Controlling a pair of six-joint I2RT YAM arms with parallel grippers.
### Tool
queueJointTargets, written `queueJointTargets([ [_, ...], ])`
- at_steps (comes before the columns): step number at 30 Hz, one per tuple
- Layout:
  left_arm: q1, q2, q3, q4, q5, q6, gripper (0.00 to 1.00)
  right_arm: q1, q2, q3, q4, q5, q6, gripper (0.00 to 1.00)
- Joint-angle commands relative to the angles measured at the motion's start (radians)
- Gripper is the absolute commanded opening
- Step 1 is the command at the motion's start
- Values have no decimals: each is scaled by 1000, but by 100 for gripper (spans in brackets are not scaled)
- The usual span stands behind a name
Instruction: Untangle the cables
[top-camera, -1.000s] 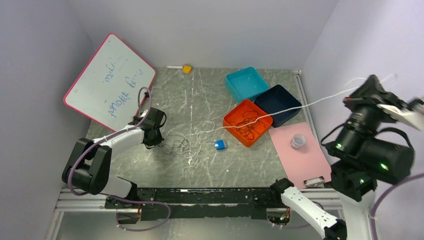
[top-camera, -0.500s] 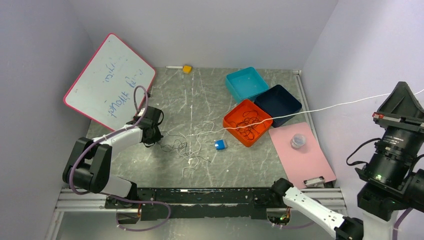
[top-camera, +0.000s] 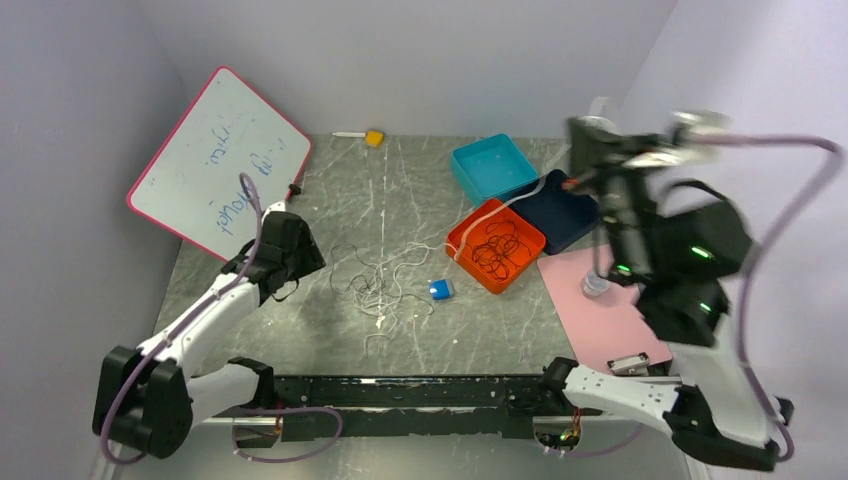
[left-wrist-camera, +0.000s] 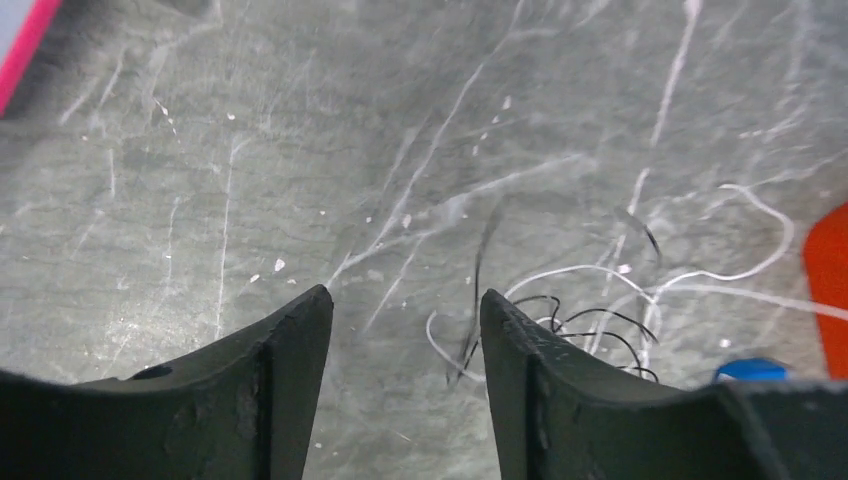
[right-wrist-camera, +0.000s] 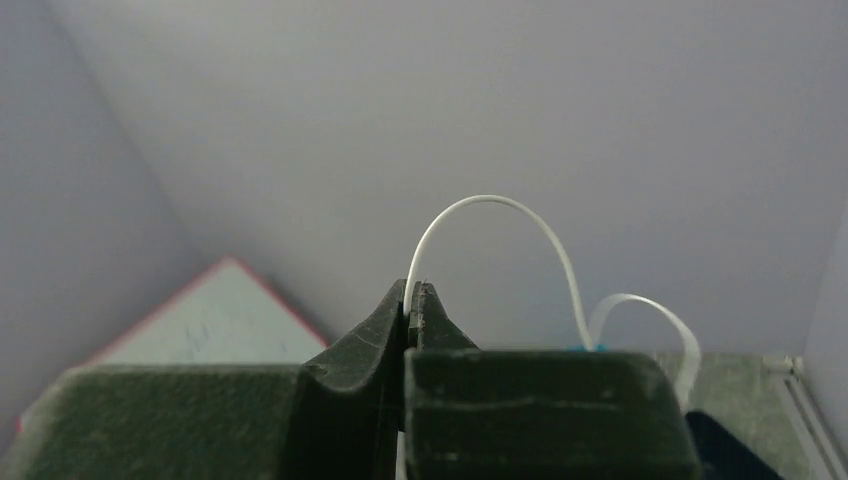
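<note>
The tabletop (top-camera: 400, 180) carries the work. The cables (top-camera: 375, 290) lie near its middle in a loose heap of whitish and black strands, between the left arm and the orange tray (top-camera: 468, 268), which holds more black loops. The right arm is raised high over the trays. Its right tool (right-wrist-camera: 413, 292) is pinched fully together on a white cable (right-wrist-camera: 490, 203), which arcs out of the tips and, seen from above, runs down past the tray's left corner toward the heap. The left tool (left-wrist-camera: 400, 310) hovers low just left of the heap, parted, with nothing between its fingers, and the nearest black strands (left-wrist-camera: 575, 320) lie just beyond its right finger. The step in hand looks like drawing the white cable clear of the rest. To do it well, the left tool should probably drop onto those black strands and close on them alone, anchoring the heap so the pull separates the strands and does not drag everything along. The right arm should then take up slack slowly, along the cable's own line and high enough to clear the tray rim, since the strand could catch the loops inside. A wire this thin may slip through shut tips, so a steady, gentle pull seems safer than a jerk.
</note>
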Motion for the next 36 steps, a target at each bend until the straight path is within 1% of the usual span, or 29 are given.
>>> queueJointTargets([
  [1,8,-114,42,-66,-25,2,64,9,107,-9,-150,-94,100,0],
  [5,8,-231,45,-24,30,70,68,10,191,-1,-197,-103,131,0],
  [8,8,-280,36,94,154,161,70,8,252,30,-234,-75,150,0],
  [11,4,-247,51,209,318,230,70,7,319,93,-260,-25,165,0],
  [12,-2,-224,53,246,357,237,76,5,334,107,-255,-13,164,0],
  [13,-15,-201,53,286,375,237,78,2,350,123,-248,-5,162,0],
  [18,-145,-109,0,535,330,215,79,-39,467,287,-241,-34,143,0],
  [19,-174,-100,-25,640,327,217,79,-47,495,330,-241,-44,136,0],
  [21,-231,-87,-75,800,322,222,80,-58,545,413,-236,-55,114,0],
  [25,-279,-37,-149,1060,370,238,79,-73,624,546,-204,-73,70,0],
  [27,-301,-2,-174,1153,398,288,79,-81,660,609,-200,-89,61,0],
  [29,-332,34,-179,1197,406,374,78,-87,692,664,-200,-114,59,0],
  [31,-352,78,-165,1206,405,456,77,-90,708,692,-193,-127,61,0],
  [34,-372,162,-136,1231,394,559,77,-94,711,706,-171,-146,64,0],
  [36,-381,221,-109,1250,412,614,76,-94,708,708,-153,-154,67,0],
])
